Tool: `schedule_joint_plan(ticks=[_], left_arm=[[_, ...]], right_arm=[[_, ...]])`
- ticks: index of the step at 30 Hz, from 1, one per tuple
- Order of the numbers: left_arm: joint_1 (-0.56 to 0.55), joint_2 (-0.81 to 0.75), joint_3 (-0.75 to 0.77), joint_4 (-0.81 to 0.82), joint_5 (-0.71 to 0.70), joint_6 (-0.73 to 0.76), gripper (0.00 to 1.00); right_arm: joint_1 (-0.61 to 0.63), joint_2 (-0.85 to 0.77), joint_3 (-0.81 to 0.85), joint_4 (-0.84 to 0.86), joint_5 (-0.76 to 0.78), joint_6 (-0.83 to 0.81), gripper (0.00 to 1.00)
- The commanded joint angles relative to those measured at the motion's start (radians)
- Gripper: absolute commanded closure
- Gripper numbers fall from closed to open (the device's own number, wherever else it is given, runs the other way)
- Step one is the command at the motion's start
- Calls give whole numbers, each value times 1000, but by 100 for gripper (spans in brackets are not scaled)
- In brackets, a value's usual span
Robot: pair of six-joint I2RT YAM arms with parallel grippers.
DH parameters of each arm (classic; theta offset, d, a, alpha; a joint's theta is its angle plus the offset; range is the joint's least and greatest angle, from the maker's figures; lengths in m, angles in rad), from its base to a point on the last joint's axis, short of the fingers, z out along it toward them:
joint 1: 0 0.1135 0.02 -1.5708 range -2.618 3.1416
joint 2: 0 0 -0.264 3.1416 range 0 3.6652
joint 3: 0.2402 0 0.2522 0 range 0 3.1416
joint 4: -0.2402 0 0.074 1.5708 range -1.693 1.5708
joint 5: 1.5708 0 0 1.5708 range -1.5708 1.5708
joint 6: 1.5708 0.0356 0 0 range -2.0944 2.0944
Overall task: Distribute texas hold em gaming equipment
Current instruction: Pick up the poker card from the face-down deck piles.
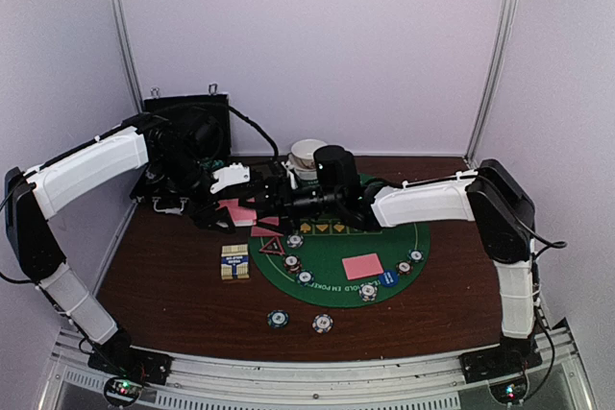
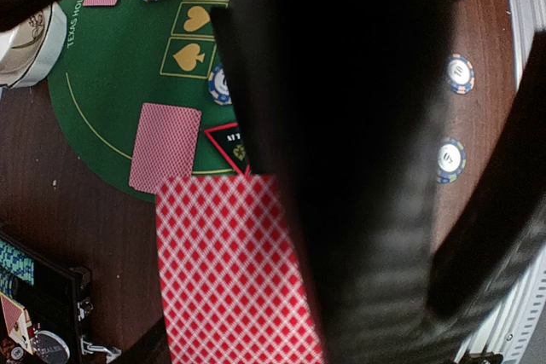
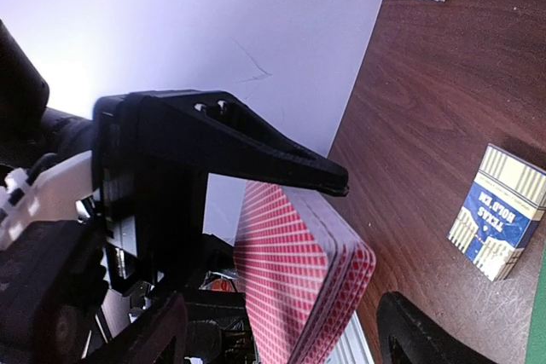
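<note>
My left gripper point(image 1: 236, 206) is shut on a deck of pink-backed playing cards point(image 2: 230, 279) above the table's left middle. The right gripper point(image 3: 367, 249) is open around the same deck point(image 3: 299, 270). Its upper finger point(image 3: 281, 155) stands close over the top edge, and its lower finger point(image 3: 418, 330) stays apart. On the green mat point(image 1: 336, 249) lie single cards point(image 1: 362, 266) point(image 2: 166, 147), a red-rimmed triangle marker point(image 1: 272, 245) point(image 2: 229, 142), several striped chips point(image 1: 294, 240) and a blue disc point(image 1: 387, 277). Two chips point(image 1: 278, 318) point(image 1: 323, 323) sit off the mat near the front.
A blue and cream card box point(image 1: 234, 262) point(image 3: 499, 223) stands left of the mat. The open black case point(image 1: 187, 141) sits at the back left. White bowls point(image 1: 307, 156) are stacked behind the mat. Both arms cross over the mat's far left edge.
</note>
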Motion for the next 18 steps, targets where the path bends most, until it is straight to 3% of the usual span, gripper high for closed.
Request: schedule_joint_plan(ticks=[1,18], left_arm=[[7,-9,35,14,9,-6,100],[7,-20,31,11,14,-10,100]], right_arm=[[29,34,65,29,-41,13,21],[35,148,187,-10,-15,79,30]])
